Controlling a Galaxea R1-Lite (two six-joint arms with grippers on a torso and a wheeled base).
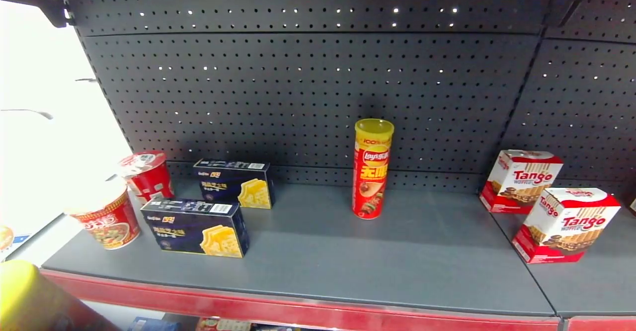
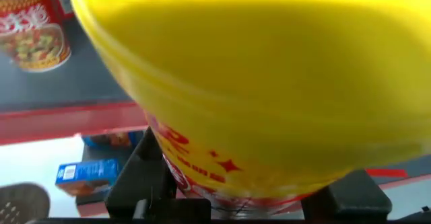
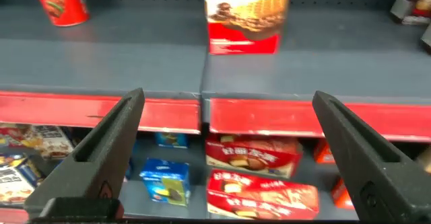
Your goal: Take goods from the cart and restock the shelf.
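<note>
A red chips can with a yellow lid [image 2: 269, 83] sits between the dark fingers [image 2: 141, 183] of my left gripper [image 2: 246, 200], which is shut on it. The same lid [image 1: 22, 291] shows at the head view's lower left, below and in front of the grey shelf [image 1: 397, 251]. Another can of the same kind [image 1: 371, 169] stands upright mid-shelf near the pegboard back. My right gripper [image 3: 229, 157] stands open with nothing between its fingers [image 3: 101, 157], in front of the shelf's red front edge [image 3: 269, 116], facing a wafer box [image 3: 246, 15].
On the shelf's left stand two cup noodles [image 1: 107, 216] [image 1: 146, 174] and two navy cracker boxes [image 1: 196, 226] [image 1: 236, 182]. Two red and white wafer boxes [image 1: 519, 179] [image 1: 564, 224] stand at the right. Packed goods [image 3: 259, 177] fill the shelf below.
</note>
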